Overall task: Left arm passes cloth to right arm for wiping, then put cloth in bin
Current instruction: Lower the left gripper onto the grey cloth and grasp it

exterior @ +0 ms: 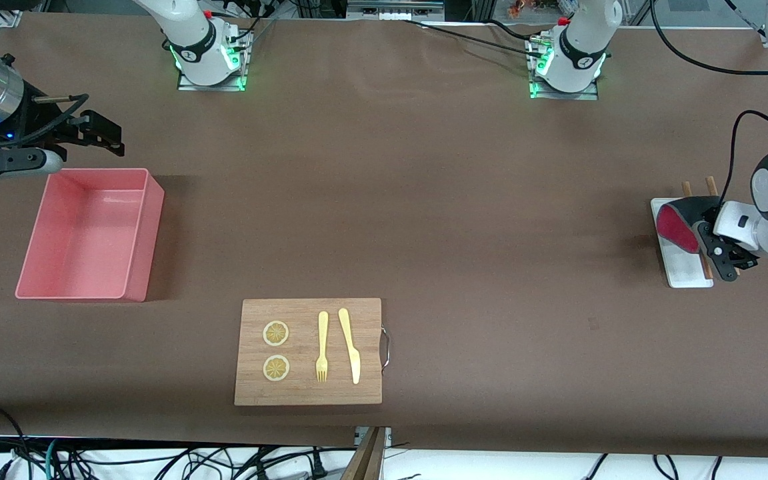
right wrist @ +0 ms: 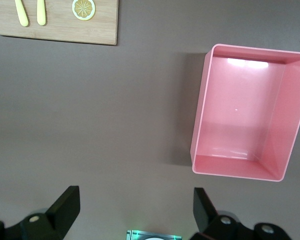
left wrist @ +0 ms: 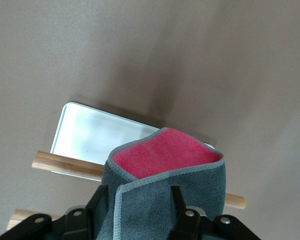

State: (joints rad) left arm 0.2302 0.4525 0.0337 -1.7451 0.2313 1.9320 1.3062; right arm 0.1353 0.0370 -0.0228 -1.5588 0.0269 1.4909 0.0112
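Note:
The cloth, dark grey with a pale edge and crimson inside, hangs folded just above the small white tray at the left arm's end of the table. My left gripper is closing on the cloth. In the left wrist view the cloth bulges up between the black fingers of the left gripper. The pink bin stands empty at the right arm's end. My right gripper waits open above the table beside the bin. In the right wrist view nothing lies between the right gripper's fingers.
A wooden cutting board with a yellow fork, a knife and two lemon slices lies nearer the front camera, mid-table. Two wooden sticks are above the white tray.

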